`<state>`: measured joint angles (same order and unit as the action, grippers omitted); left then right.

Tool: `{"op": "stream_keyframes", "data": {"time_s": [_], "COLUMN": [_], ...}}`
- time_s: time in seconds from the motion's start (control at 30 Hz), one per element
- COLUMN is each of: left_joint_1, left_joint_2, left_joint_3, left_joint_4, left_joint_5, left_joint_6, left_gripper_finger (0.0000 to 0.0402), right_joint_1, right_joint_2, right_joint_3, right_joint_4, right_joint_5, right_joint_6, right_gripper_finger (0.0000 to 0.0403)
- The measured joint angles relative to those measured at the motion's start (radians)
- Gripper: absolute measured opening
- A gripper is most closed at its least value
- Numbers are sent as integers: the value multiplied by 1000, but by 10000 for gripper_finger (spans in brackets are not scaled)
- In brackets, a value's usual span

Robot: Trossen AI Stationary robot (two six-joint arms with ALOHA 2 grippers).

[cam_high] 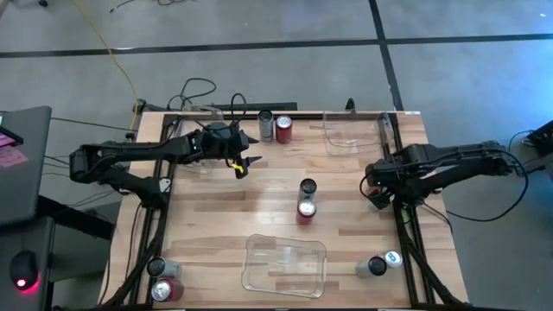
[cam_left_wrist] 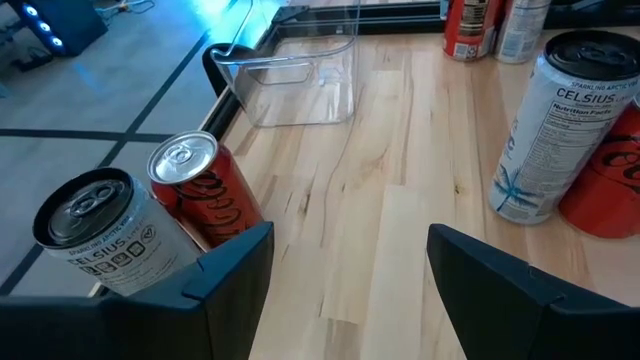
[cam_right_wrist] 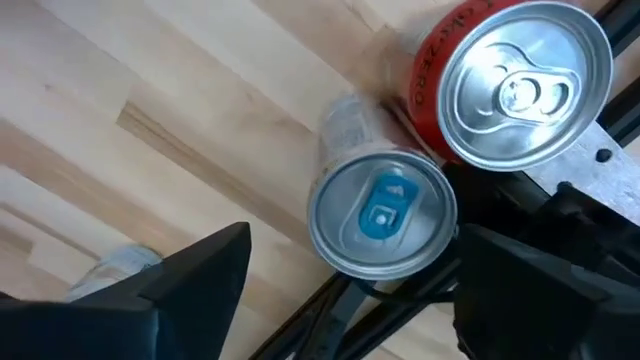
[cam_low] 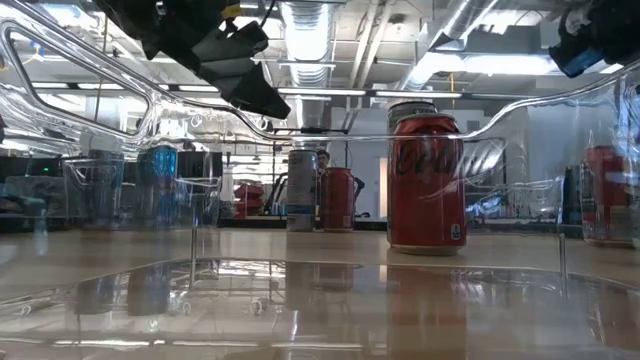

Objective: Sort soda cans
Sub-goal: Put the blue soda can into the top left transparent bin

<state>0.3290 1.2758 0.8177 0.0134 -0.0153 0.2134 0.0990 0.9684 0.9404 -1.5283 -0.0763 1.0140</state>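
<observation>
Jaws on the right end effector stand wide apart and grip nothing. Directly under it an upright silver soda can with a blue pull-tab shows its round top, so its long axis points straight up at the end effector. The can sits in line with the gap between the two dark fingers. Whether they reach down beside its wall or hover above its rim I cannot tell.

Pressed close beside it is an upright red soda can with a silver top; contact between the two is likely but not certain. Both stand at the edge of the pale wooden bench, next to a dark frame rail. From above, this pair is hidden under the right arm.

The left end effector hangs over the far left part of the bench, also open and empty. A dark-topped can and a red can stand mid-bench between the arms, about equally near to each.

My judgement is that the right arm's coming move turns on the silver can below it. A straight vertical approach suits it, though the neighbouring red can crowds one side.

Clear plastic bins are hard to trace.
</observation>
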Motion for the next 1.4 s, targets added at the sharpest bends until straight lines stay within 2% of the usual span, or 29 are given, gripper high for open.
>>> {"op": "stream_keyframes", "data": {"time_s": [0.33, 0.47, 0.6, 0.93, 1.27, 1.4], "left_joint_1": [0, 0, 0, 0, 0, -3], "left_joint_2": [0, 0, 0, 0, 0, 0], "left_joint_3": [0, 0, 0, 0, 0, 0], "left_joint_4": [-16, -16, -16, -40, -41, -28], "left_joint_5": [0, 0, 0, 0, -42, -34], "left_joint_6": [4, 11, 12, 12, 2, -13], "left_gripper_finger": [261, 261, 261, 261, 261, 261], "right_joint_1": [-3, -2, -2, -2, 59, 86], "right_joint_2": [0, 0, 0, -1, 4, 0], "right_joint_3": [-107, -107, -107, -102, -81, -19], "right_joint_4": [31, 51, 86, 171, 268, 313], "right_joint_5": [22, 23, 23, 23, 9, 55], "right_joint_6": [18, 5, -3, -11, 2, -8], "right_gripper_finger": [381, 375, 347, 223, 221, 220]}}
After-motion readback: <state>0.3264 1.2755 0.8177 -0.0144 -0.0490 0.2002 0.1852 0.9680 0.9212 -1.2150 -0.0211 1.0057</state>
